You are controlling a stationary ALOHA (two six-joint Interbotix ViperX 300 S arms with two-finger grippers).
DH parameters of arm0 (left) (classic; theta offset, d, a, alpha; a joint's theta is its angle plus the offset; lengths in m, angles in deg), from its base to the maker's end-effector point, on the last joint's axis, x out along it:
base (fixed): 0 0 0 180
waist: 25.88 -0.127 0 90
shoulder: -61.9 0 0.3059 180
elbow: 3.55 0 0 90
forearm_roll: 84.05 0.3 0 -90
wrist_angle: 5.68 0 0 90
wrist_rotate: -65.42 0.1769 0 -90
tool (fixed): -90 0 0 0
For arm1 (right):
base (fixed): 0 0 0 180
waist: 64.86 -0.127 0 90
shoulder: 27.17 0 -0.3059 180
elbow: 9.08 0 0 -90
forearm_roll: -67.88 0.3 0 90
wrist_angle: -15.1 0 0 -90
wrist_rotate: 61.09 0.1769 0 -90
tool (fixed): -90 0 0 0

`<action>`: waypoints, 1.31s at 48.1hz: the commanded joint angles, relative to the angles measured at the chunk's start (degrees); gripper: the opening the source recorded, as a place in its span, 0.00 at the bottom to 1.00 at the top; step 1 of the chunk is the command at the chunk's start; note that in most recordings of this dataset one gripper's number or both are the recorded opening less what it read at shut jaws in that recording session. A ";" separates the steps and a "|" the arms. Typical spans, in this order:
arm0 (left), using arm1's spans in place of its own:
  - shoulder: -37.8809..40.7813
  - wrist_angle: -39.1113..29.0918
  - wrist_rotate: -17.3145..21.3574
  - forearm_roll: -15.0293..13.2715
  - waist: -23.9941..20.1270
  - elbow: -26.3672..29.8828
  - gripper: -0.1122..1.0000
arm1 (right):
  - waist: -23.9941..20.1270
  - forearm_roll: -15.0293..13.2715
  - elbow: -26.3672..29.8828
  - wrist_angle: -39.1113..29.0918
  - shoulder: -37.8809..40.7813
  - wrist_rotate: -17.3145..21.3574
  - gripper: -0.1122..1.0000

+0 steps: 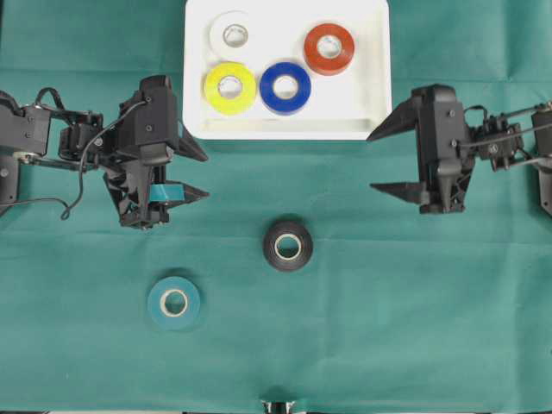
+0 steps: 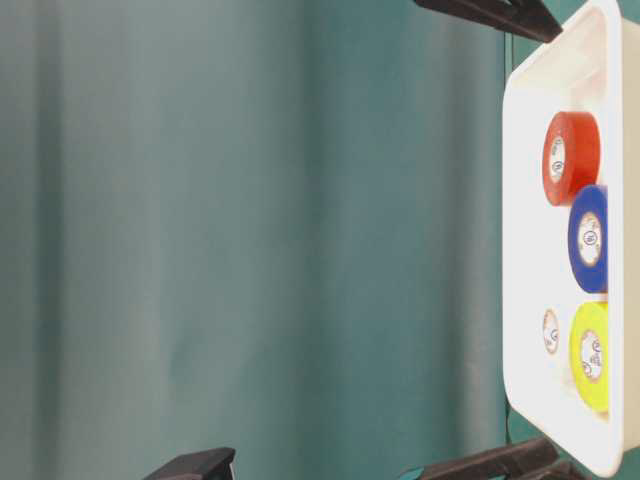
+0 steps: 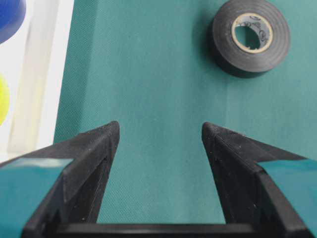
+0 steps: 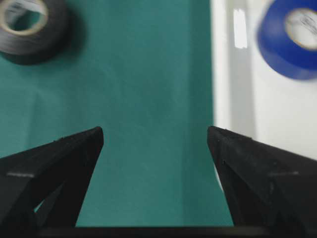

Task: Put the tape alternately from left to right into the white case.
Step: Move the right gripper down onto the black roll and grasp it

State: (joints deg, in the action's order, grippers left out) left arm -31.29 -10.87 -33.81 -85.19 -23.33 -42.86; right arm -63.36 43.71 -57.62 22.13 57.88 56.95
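Note:
The white case (image 1: 366, 121) lies at the back middle of the green cloth and holds a white roll (image 1: 231, 34), a yellow roll (image 1: 230, 88), a blue roll (image 1: 285, 87) and a red roll (image 1: 329, 48). On the cloth in front of the case lies a black roll (image 1: 288, 246), with a teal roll (image 1: 173, 303) further front and left. My left gripper (image 1: 207, 177) hangs open left of the case's front corner, nothing between its fingers. Over at the right my right gripper (image 1: 373, 161) is open and empty too. The black roll (image 3: 251, 36) lies ahead of the left jaws.
The green cloth (image 1: 414, 328) covers the whole table. Both arms reach in from the side edges. The case's front rim (image 3: 37, 74) passes close to the left gripper, and its rim (image 4: 233, 74) passes just beside the right gripper.

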 commanded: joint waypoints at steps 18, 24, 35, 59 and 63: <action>-0.70 0.53 0.09 -0.09 0.18 0.70 0.73 | -8.88 0.18 8.96 0.00 8.61 0.00 0.84; -0.70 0.53 0.09 -0.09 0.18 0.62 0.73 | -10.63 0.18 11.43 -0.26 10.90 0.00 0.84; -0.70 0.53 0.09 -0.09 0.18 0.62 0.73 | -14.24 0.18 16.08 -3.43 14.94 0.00 0.84; -0.62 0.53 -0.18 -0.18 0.18 0.62 0.73 | -18.02 0.18 23.29 -9.23 21.45 0.09 0.84; -0.62 0.53 -0.18 -0.18 0.18 0.62 0.73 | -18.28 0.18 24.26 -10.02 22.41 0.09 0.84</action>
State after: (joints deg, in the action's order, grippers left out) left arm -31.29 -10.78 -33.99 -85.28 -23.33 -42.86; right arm -81.20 43.80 -35.20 12.55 80.47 56.86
